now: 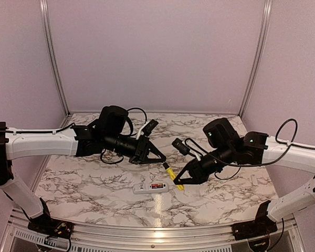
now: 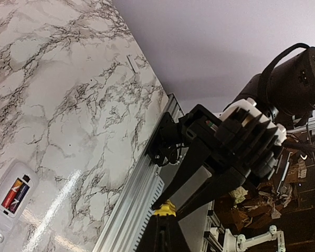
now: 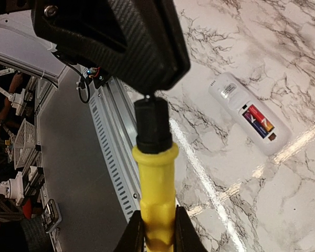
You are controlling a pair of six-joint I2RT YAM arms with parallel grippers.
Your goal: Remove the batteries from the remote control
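screwdriver (image 1: 173, 176) clamped in left claw (image 1: 161, 156), right claw (image 1: 179, 184) letting go; remote control (image 1: 143, 188) near table (image 1: 94, 184) edge, batteries (image 1: 157, 185) seated.

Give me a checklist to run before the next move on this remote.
1. Battery recess uncovered: ok, the batteries show in the remote control.
2. Batteries out: not ok, they sit in the recess.
3. Right hand letting go of the yellow handle of the screwdriver: ok.
4. Left hand gripping the screwdriver's black end: ok.
5. Remote control free of both hands: ok, it lies flat on the table, apart from them.
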